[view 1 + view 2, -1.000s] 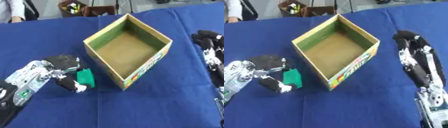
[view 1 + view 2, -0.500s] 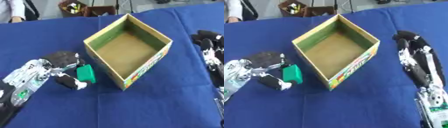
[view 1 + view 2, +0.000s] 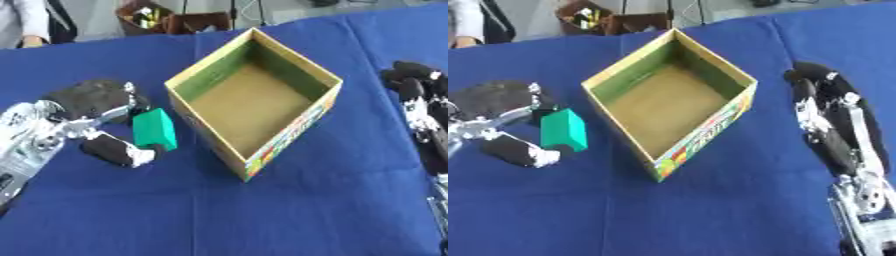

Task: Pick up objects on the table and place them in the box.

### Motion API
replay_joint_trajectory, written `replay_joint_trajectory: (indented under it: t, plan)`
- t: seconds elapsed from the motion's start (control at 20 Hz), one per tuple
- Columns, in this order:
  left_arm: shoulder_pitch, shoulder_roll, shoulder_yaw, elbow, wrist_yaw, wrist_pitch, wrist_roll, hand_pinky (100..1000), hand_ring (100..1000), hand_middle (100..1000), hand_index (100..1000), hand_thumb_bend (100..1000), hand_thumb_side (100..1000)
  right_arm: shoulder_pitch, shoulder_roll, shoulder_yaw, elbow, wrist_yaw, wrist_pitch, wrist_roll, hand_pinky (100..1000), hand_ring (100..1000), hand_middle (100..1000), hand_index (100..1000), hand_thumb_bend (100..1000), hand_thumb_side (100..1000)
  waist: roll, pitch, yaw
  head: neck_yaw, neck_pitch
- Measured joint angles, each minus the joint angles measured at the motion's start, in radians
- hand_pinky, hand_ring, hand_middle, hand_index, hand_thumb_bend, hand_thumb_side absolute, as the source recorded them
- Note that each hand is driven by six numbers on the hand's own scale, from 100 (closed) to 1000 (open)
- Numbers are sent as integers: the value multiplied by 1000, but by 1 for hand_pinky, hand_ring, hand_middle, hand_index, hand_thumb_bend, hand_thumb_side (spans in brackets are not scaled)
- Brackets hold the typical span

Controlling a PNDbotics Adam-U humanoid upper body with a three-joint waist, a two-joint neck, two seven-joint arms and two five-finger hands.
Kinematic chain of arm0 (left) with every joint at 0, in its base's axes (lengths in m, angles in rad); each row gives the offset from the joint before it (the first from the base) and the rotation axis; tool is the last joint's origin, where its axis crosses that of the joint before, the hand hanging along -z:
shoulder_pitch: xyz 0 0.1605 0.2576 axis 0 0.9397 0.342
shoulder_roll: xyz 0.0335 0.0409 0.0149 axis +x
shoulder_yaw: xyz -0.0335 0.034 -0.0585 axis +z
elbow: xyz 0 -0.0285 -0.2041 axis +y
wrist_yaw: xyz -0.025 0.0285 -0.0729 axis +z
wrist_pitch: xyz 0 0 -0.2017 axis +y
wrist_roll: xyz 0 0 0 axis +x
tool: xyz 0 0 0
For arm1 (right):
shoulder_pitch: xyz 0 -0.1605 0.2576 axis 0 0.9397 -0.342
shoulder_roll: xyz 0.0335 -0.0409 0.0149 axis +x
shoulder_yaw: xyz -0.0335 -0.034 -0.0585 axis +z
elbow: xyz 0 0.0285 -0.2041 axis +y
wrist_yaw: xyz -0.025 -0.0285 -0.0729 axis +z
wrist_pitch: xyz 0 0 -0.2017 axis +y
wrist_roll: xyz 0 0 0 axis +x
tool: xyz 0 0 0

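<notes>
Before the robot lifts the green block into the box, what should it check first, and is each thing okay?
1. Left hand holds the green block between thumb and fingers: ok.
2. Block is off the blue table: ok; it is held well above the cloth.
3. Box is open at the top, no lid: ok.
4. Box has room inside: ok, only its brown floor shows.
5. Block is clear of the box's near wall: cannot tell; it sits very close beside it.
6. Right hand is open above the table, away from the box: ok.
</notes>
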Motion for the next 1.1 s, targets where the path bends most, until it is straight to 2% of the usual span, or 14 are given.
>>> replay_joint_trajectory:
  t: [0.25,0.45,0.7,1.1]
  plan:
    - [-46,30,62,-70,57,27,-5,119,419,358,540,100,658,-4,-8,-5,0,-5,-14,-8,863,826,661,798,100,572,0,-1,-5,-2,-1]
    - [-103,30,73,-57,63,30,-23,121,412,348,533,100,651,-5,-14,-5,0,-8,-21,-7,864,826,661,798,100,572,1,-1,-15,2,-2]
    - [-182,-3,84,14,38,15,-37,124,409,344,531,100,651,-10,-15,-4,0,-11,-26,-5,864,826,661,798,100,571,8,-1,-30,8,-2]
    - [-311,-123,116,191,-47,-14,-17,115,399,338,524,100,652,-23,-15,2,0,-16,-33,3,865,826,661,799,100,572,15,12,-61,26,-8]
